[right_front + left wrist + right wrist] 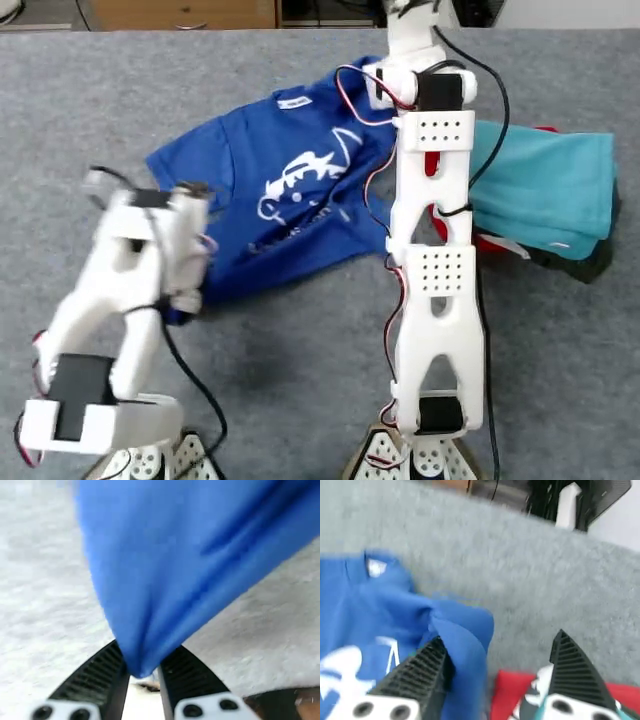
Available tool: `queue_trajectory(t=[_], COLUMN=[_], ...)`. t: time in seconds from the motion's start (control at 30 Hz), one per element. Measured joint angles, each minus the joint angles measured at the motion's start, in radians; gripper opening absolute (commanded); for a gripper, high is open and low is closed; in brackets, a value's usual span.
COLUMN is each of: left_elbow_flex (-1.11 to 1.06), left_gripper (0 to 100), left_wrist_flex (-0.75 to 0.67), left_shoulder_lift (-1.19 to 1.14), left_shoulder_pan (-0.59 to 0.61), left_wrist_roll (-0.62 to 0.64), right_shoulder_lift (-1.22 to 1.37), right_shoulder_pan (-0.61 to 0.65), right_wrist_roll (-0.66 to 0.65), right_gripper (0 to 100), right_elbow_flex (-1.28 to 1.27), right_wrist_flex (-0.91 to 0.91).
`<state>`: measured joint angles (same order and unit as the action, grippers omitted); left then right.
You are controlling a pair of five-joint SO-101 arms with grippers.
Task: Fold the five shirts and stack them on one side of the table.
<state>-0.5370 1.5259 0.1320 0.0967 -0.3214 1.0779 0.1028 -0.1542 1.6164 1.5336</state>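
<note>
The left gripper clamps an edge of the blue shirt. The right gripper is spread apart, its arm hiding part of the folded stack.

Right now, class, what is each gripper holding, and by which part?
The left gripper pinches the blue shirt by a bunched fold at its edge; the right gripper holds nothing.

Blue shirt w/ white print, teal shirt
</note>
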Motion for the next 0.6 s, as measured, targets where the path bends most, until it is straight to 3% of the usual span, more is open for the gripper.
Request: queue_trajectory(t=[0.23, 0.37, 0.47, 0.6], left_elbow_flex=[0.186, 0.333, 0.431, 0.499], left_gripper=[2, 2, 2, 2], left_wrist_flex=[0.163, 0.180, 0.181, 0.181], left_shoulder_lift=[0.000, 0.000, 0.000, 0.000], left_shoulder_pan=[0.451, 0.687, 0.813, 0.893], left_wrist_roll=[-0.428, -0.621, -0.746, -0.830], right_shoulder_lift=[0.000, 0.000, -0.006, -0.078], right_shoulder_pan=[0.002, 0.008, 0.005, 0.026], right_wrist_roll=[-0.212, -0.321, -0.339, -0.345], right_gripper=[28.4, 28.4, 28.5, 28.5], right_elbow_flex=[0.000, 0.002, 0.002, 0.002], right_wrist_flex=[0.219, 0.238, 0.238, 0.238])
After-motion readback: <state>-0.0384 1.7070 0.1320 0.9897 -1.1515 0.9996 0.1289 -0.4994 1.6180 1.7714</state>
